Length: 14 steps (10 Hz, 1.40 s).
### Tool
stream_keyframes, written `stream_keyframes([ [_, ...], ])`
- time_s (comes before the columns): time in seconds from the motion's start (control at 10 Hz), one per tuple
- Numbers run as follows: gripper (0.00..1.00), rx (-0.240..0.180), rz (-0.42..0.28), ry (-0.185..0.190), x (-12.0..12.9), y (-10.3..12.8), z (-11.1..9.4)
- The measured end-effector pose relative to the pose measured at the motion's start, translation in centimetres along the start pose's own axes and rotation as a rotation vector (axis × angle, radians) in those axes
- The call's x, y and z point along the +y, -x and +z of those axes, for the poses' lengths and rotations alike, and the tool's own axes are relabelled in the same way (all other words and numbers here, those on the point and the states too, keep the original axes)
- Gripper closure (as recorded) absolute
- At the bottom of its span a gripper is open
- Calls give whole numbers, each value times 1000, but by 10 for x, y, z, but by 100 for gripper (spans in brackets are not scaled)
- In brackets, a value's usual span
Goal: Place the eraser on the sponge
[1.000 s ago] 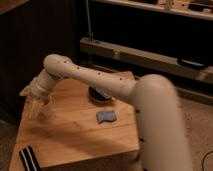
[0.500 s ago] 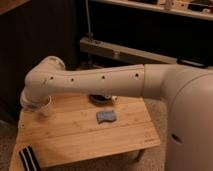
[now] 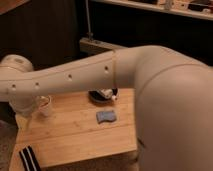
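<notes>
The eraser [image 3: 30, 159], a black block with pale lengthwise stripes, lies at the table's front left corner. The sponge [image 3: 106, 116], a small blue-grey pad, rests flat near the middle right of the wooden table [image 3: 75, 135], well apart from the eraser. My arm [image 3: 100, 70] stretches from the right across the picture to a bend at the far left [image 3: 17, 87], above the table's left end. My open gripper hangs below that bend, at the table's left end.
A translucent cup [image 3: 44, 105] stands at the table's back left, just beside the arm's bend. A dark round dish [image 3: 102, 95] with something pale in it sits at the back, behind the sponge. Dark shelving stands behind the table.
The arm has swung closer to the camera and to the left, so it now fills much more of the picture. Its bend has shifted further left. Eraser and sponge have not moved.
</notes>
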<state>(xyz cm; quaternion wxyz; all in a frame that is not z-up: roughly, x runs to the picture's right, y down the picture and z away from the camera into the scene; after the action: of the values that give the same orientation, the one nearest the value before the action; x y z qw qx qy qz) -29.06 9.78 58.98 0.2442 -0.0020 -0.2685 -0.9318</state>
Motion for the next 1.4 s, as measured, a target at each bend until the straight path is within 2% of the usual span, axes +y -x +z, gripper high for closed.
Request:
stream_keyframes([
  [0.1, 20, -55, 77, 26, 4, 19, -2],
  [0.2, 20, -65, 107, 39, 6, 30, -3],
  [0.5, 20, -23, 240, 55, 12, 85, -3],
  [0.6, 20, -10, 262, 59, 12, 96, -2],
  [0.9, 20, -7, 265, 56, 11, 96, -2],
  [1.0, 20, -19, 274, 47, 12, 95, -3],
  [1.1, 20, -50, 284, 35, 17, 88, -3],
  [1.2, 20, -73, 302, 6, 17, 77, -3],
  [1.4, 20, -129, 381, -24, 29, 46, 1],
])
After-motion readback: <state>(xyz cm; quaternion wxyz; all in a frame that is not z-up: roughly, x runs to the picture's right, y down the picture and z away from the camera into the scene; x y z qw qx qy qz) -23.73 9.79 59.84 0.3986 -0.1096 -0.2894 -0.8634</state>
